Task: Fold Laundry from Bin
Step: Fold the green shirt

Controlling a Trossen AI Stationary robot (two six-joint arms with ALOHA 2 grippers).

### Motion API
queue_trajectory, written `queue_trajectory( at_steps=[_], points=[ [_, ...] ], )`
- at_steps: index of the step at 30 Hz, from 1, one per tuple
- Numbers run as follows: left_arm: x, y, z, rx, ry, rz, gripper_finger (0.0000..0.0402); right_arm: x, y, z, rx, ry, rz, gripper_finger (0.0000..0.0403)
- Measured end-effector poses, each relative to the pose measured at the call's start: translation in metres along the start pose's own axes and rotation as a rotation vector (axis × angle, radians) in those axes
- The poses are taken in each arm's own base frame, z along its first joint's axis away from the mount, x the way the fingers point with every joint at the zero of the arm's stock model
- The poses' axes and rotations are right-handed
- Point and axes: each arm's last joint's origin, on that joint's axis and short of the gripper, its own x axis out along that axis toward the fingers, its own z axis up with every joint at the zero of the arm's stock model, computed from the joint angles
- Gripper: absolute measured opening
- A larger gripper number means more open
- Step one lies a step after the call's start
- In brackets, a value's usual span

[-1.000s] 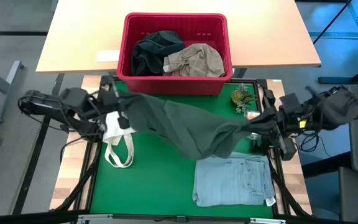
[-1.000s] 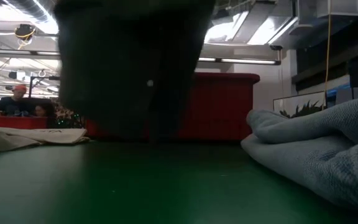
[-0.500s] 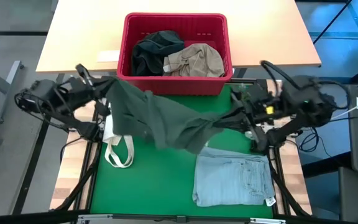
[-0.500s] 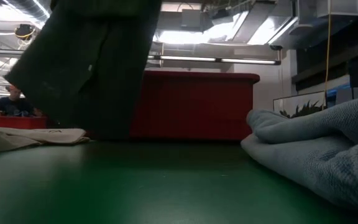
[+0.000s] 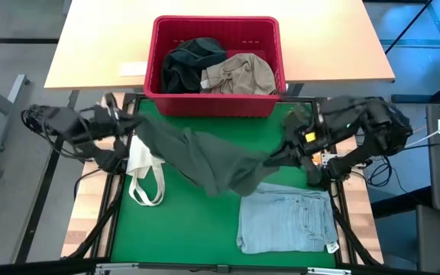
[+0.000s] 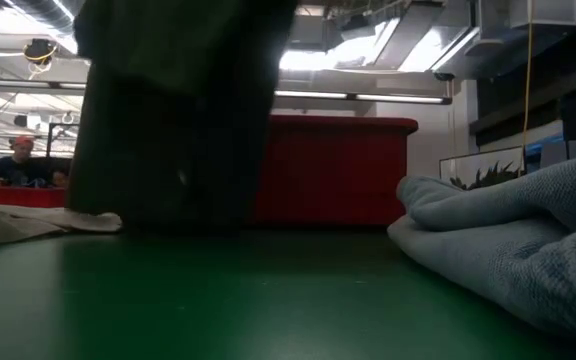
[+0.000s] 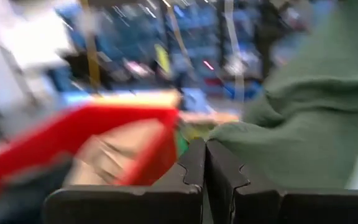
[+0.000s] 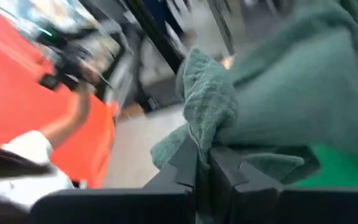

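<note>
Now dark green garment (image 5: 212, 156) hangs stretched between both end effectors over the green table (image 5: 182, 229).
Left end effector (image 5: 132, 130) and right end effector (image 5: 292, 149) each pinch an end, fingers pressed together. Red bin (image 5: 215, 103) behind holds dark and khaki pieces; folded jeans (image 5: 285, 221) lie front right, white tote bag (image 5: 145, 172) just under the left end. Since the earlier frame the cloth sags lower and both arms dropped.

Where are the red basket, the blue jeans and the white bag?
red basket (image 5: 215, 105), high view, on its front wall.
blue jeans (image 5: 285, 221), high view, middle of the folded denim.
white bag (image 5: 139, 158), high view, on its body beside the handles.
</note>
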Motion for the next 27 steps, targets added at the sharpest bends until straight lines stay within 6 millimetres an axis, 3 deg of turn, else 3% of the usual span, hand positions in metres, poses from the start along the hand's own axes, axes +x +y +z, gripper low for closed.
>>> queue_trajectory(
  at_steps=[6, 10, 18, 27],
  points=[
    [0.013, -0.022, -0.025, -0.108, 0.272, -0.176, 0.0, -0.002, -0.001, -0.031, 0.097, 0.225, -0.19, 0.0016],
    [0.035, -0.046, -0.036, -0.125, 0.422, -0.172, 0.0, -0.007, -0.007, -0.045, 0.132, 0.312, -0.349, 0.0016],
    [0.091, -0.098, -0.067, 0.017, 0.607, -0.09, 0.0, -0.007, -0.018, -0.049, 0.13, 0.277, -0.481, 0.0016],
    [0.152, -0.14, -0.115, 0.103, 0.737, -0.011, 0.0, 0.015, -0.048, -0.058, 0.109, 0.376, -0.604, 0.0016]
  ],
)
